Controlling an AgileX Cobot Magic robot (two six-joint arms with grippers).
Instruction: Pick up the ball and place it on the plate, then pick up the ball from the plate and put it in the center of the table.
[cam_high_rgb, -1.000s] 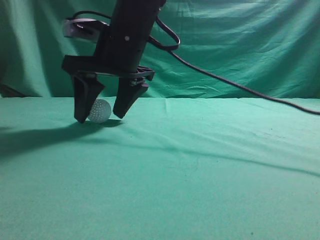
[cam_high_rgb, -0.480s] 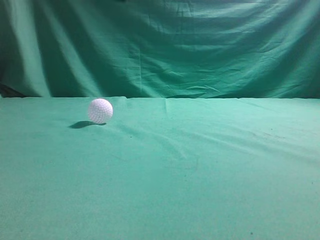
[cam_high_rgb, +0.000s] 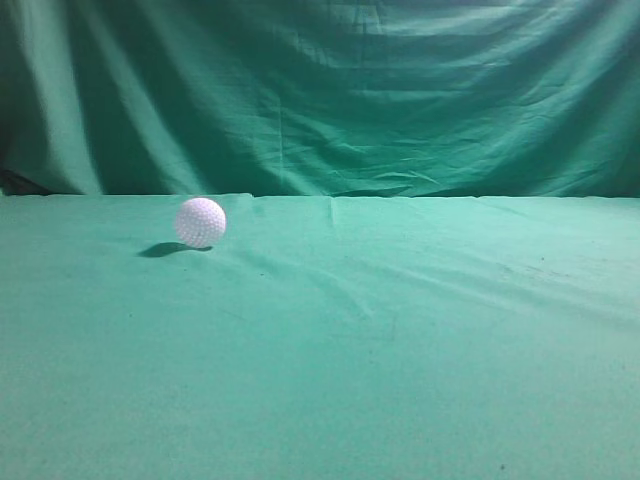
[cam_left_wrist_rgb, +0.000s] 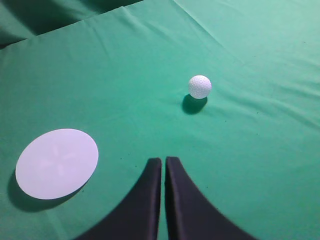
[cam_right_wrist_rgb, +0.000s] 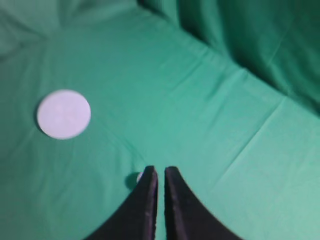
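Observation:
The white dimpled ball (cam_high_rgb: 200, 221) rests on the green table (cam_high_rgb: 400, 340), left of the middle in the exterior view. It also shows in the left wrist view (cam_left_wrist_rgb: 200, 86), lying free. The white round plate (cam_left_wrist_rgb: 56, 163) lies on the cloth at the lower left of that view, empty. My left gripper (cam_left_wrist_rgb: 163, 161) is shut and empty, high above the table, well short of the ball. My right gripper (cam_right_wrist_rgb: 159, 171) is shut and empty, also high up. In the right wrist view only a sliver of the ball (cam_right_wrist_rgb: 140, 177) peeks out beside the left finger, and the plate (cam_right_wrist_rgb: 63, 114) lies far left.
A draped green cloth backdrop (cam_high_rgb: 320, 90) hangs behind the table. No arm shows in the exterior view.
One second ago a gripper stood open around the ball on the table. It has let go and risen out of the exterior view. The ball has stayed in place.

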